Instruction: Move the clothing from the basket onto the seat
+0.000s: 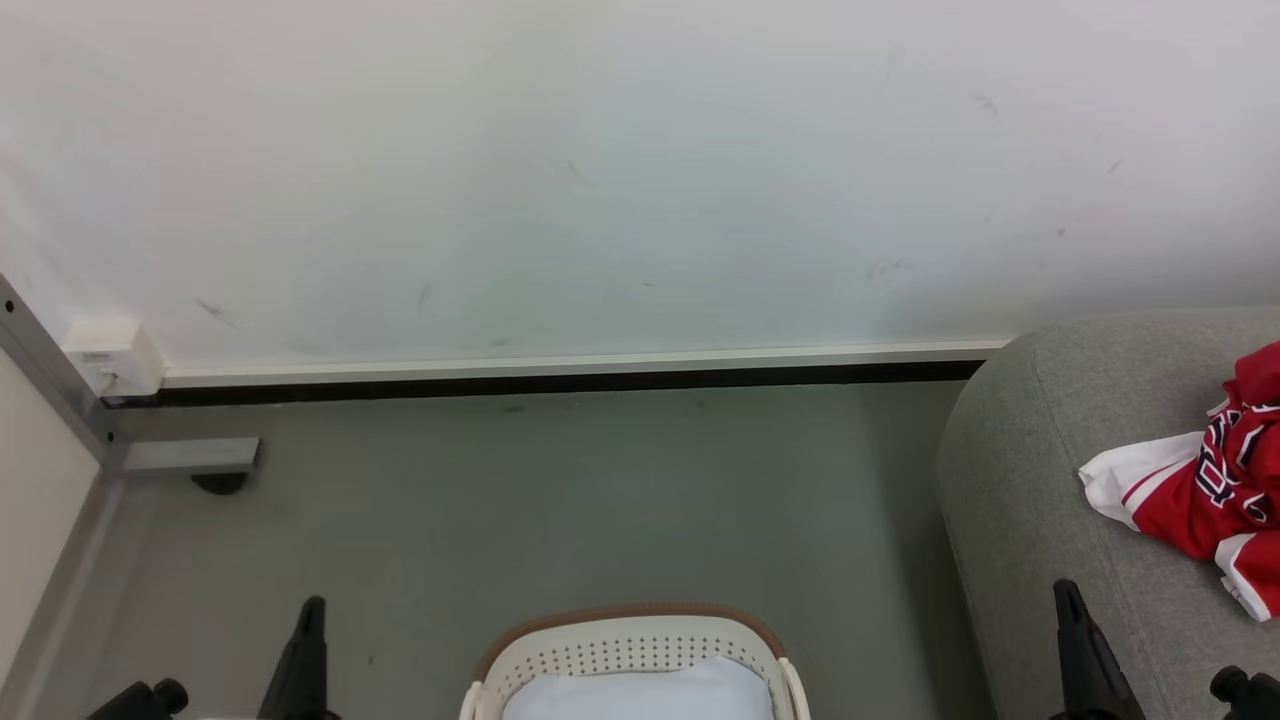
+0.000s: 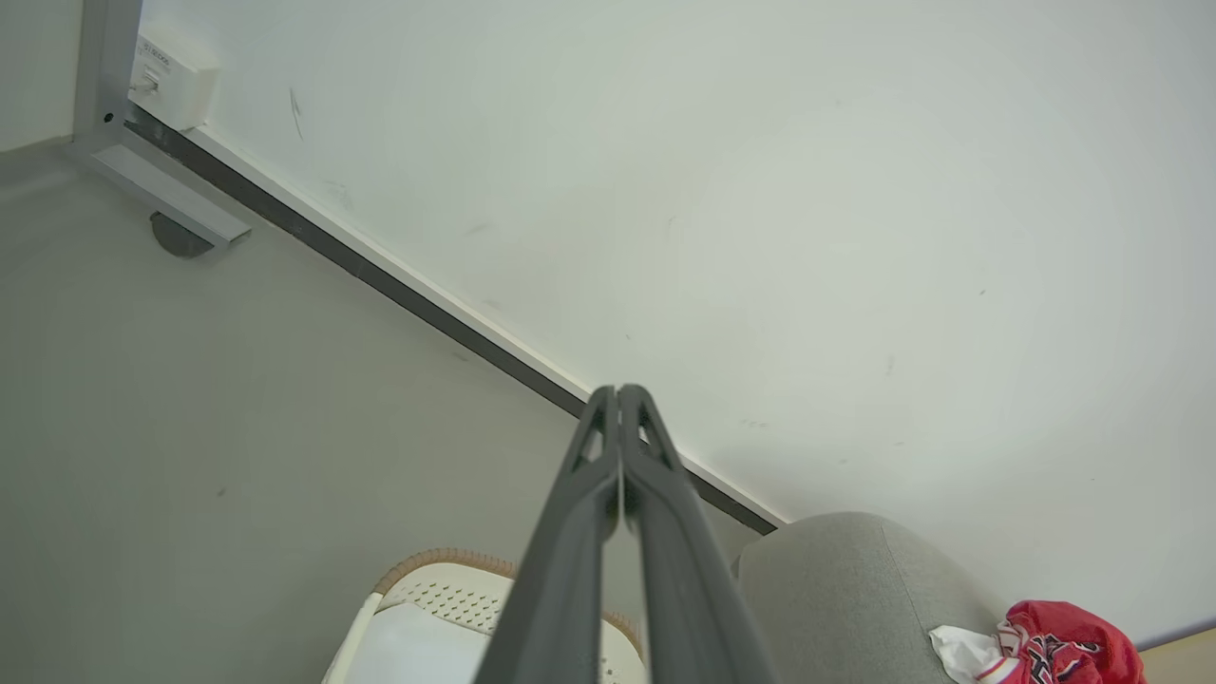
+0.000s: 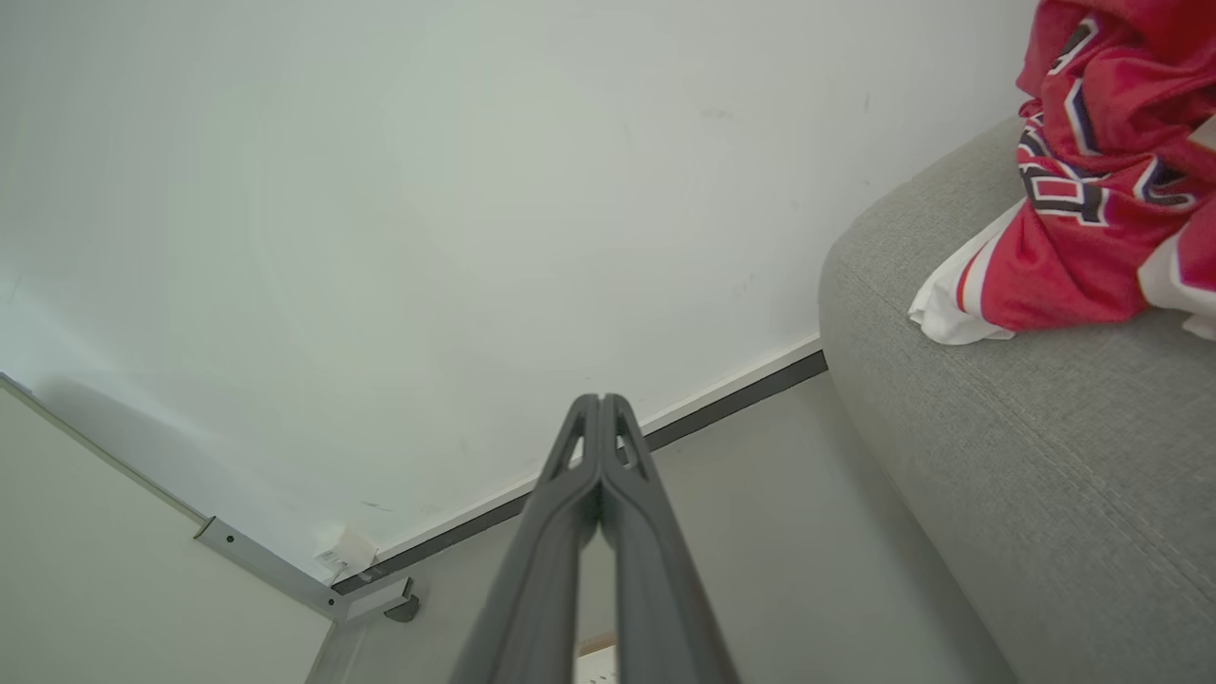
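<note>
**Task items**
- The red jersey (image 1: pixel 1220 470) lies crumpled on the top of the grey sofa (image 1: pixel 1030 480), at the right edge of the head view. Its white hem points toward the sofa's rounded end, and dark lettering with white outline shows on the folds.
- The jersey is well apart from the laundry basket (image 1: pixel 630 612).
- The basket stands on the grey floor (image 1: pixel 560 500) at the bottom centre of the head view, between the two grippers. It has a brown rim and perforated cream walls. A pale blue-white cloth (image 1: pixel 640 695) lies inside it.

**Left gripper**
- The left gripper (image 1: pixel 308 630) sits at the lower left of the head view, pointing up.
- In the left wrist view its two fingers meet at the tips, with nothing between them.
- It hangs in the air over the floor, beside the basket and touching nothing.

**Right gripper**
- The right gripper (image 1: pixel 1072 610) sits at the lower right of the head view, in front of the sofa's side.
- In the right wrist view its fingers are pressed together and empty.
- It is near the jersey but clear of it.
- Below the fingers a small pale patch with a brown edge is probably the basket rim.

**Surroundings**
- A white wall (image 1: pixel 600 170) meets the floor at a white skirting strip (image 1: pixel 560 358) with a dark band beneath.
- A grey metal frame (image 1: pixel 190 455) and a small white box (image 1: pixel 115 355) occupy the left corner.
</note>
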Controlling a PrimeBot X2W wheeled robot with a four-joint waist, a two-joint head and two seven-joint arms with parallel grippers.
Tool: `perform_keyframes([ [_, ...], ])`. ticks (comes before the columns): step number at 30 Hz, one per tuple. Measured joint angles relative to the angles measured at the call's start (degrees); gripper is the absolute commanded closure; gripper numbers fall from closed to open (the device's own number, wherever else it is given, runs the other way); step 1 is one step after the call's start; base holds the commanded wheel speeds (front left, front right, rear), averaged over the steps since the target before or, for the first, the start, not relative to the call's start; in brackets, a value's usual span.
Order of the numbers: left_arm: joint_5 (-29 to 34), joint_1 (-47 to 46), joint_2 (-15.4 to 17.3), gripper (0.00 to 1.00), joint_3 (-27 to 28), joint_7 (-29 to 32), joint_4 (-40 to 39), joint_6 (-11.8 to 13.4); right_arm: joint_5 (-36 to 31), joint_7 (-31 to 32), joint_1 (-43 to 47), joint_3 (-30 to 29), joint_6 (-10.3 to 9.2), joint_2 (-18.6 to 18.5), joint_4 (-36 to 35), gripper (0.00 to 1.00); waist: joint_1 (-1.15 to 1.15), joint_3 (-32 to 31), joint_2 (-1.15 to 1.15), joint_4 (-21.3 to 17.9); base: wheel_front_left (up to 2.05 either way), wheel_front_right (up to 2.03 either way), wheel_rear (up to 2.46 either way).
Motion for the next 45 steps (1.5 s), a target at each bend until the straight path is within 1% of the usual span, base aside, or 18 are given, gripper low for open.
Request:
perform_keyframes([
  [14,-9.85,-1.20,-0.67,1.00,1.12,2.87,-0.02,0.00,10.71,2.50,-1.49,-1.55,0.00,-0.37,0.44,1.00,0.00,0.12,0.00,0.31,0.00,0.00,0.00],
  [23,-14.95,-1.87,-1.13,1.00,1.91,4.47,-0.04,0.00,16.92,3.94,-2.15,-2.40,0.00,-0.65,0.86,1.00,0.00,0.19,0.00,0.52,0.00,0.00,0.00],
  [45,-27.02,-3.27,-2.13,1.00,3.27,7.92,-0.09,0.00,29.29,7.21,-3.98,-4.70,0.00,-0.86,1.69,1.00,0.00,0.37,0.00,1.00,0.00,0.00,0.00],
])
